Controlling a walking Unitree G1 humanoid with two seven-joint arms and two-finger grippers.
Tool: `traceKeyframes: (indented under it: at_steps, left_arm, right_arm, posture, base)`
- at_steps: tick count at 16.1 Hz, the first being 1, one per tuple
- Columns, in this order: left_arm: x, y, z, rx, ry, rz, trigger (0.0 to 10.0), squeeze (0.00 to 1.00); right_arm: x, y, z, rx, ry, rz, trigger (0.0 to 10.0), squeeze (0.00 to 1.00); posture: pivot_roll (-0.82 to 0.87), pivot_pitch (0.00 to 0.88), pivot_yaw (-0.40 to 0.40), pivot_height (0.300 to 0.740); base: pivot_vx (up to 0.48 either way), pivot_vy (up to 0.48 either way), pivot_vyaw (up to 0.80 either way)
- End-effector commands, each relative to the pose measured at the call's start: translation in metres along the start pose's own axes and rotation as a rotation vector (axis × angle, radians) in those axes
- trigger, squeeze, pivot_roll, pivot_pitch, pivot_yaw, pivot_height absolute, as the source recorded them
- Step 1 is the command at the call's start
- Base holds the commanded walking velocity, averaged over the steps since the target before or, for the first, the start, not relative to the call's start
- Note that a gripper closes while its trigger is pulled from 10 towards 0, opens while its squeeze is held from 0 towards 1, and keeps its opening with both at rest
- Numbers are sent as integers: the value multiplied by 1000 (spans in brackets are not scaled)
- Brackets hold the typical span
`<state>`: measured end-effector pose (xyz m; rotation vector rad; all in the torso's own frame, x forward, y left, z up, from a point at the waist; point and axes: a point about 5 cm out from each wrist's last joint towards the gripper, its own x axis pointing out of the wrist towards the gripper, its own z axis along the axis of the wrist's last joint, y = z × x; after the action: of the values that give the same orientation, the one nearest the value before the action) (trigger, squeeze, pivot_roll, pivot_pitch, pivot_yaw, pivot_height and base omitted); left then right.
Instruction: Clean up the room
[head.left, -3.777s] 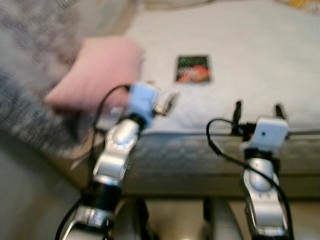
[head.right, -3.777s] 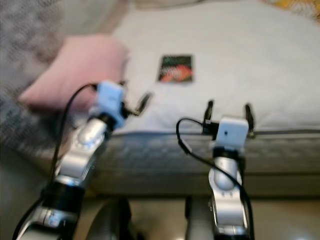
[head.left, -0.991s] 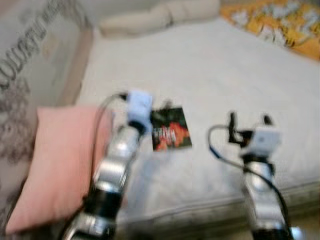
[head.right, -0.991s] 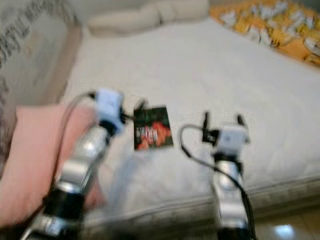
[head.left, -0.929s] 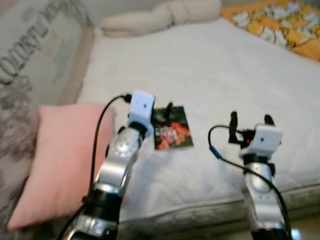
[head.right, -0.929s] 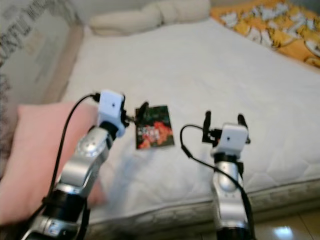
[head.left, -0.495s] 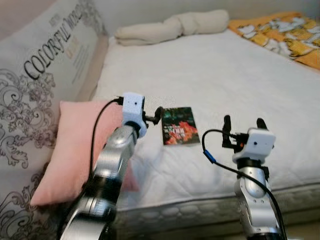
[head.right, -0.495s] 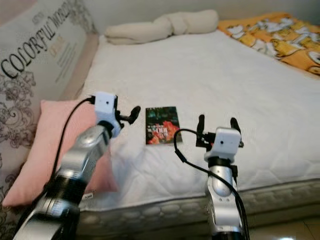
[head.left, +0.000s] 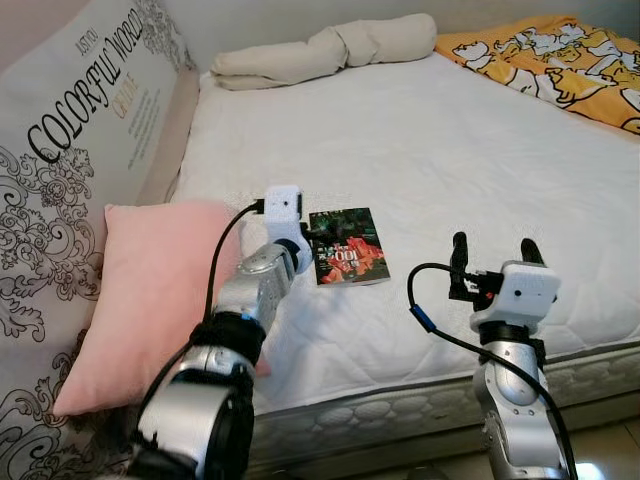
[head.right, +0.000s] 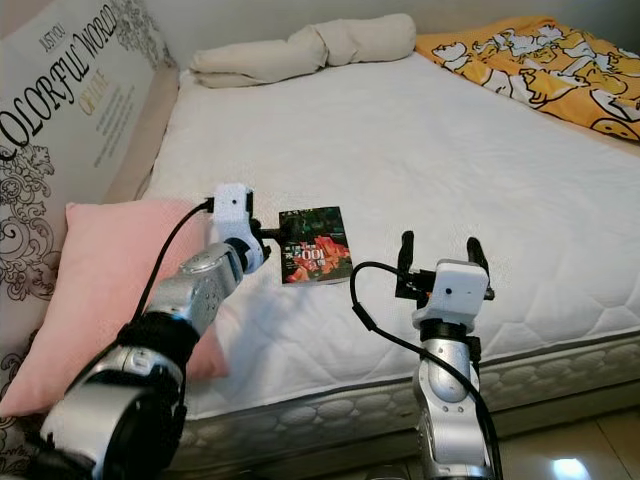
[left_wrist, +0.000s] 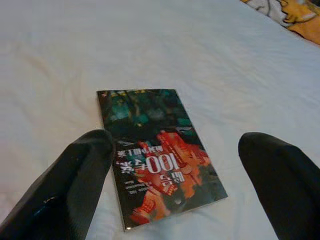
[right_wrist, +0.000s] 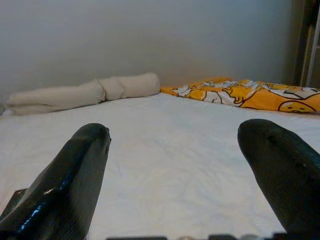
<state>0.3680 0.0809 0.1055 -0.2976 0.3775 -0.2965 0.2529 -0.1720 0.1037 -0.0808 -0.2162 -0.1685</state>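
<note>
A dark book (head.left: 348, 260) with red and green cover art lies flat on the white mattress (head.left: 470, 150), near its front left part. My left gripper (head.left: 322, 238) hovers at the book's left edge, open. In the left wrist view the book (left_wrist: 157, 155) lies between the two spread black fingers (left_wrist: 75, 185). My right gripper (head.left: 494, 254) is held up over the mattress's front edge, to the right of the book, open and holding nothing. Its fingers (right_wrist: 75, 175) point across the bed toward the far wall.
A pink pillow (head.left: 150, 300) lies left of the book, against a large printed cushion (head.left: 70, 150). A rolled beige blanket (head.left: 330, 45) sits at the bed's far end. A yellow patterned blanket (head.left: 560, 60) covers the far right corner. Tiled floor (head.right: 570, 450) shows below the mattress.
The camera has shifted, and the picture is sharp now. My left gripper has reached forward and now sits right at the book's left edge. The right gripper has risen.
</note>
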Motion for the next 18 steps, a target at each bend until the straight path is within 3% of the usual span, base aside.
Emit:
traceKeyframes:
  at_steps: [1, 6, 10, 15, 18]
  left_arm:
    - [2, 6, 7, -44, -10, 25, 10000, 0]
    - [6, 7, -3, -121, 25, 62, 10000, 0]
    - [6, 8, -14, -75, 70, 90, 10000, 0]
    - [5, 12, -21, -214, 99, 123, 10000, 0]
    - [3, 12, -36, -244, 153, 134, 10000, 0]
  right_arm:
    - [-1, 5, 3, 0, -3, 17, 10000, 153]
    - [-17, 3, 7, -22, 15, 43, 10000, 157]
    - [-26, 2, 12, -29, 31, 61, 10000, 153]
    - [-34, 1, 16, -29, 52, 73, 10000, 157]
    - [-38, 2, 18, -29, 66, 81, 10000, 153]
  posture:
    - [-198, 9, 138, 740]
    - [-250, 78, 120, 740]
    - [-273, 128, 105, 740]
    - [-289, 162, 97, 740]
    - [-288, 178, 86, 740]
  base:
    - [0, 0, 0]
    - [0, 0, 0]
    - [0, 0, 0]
    - [0, 0, 0]
    - [0, 0, 0]
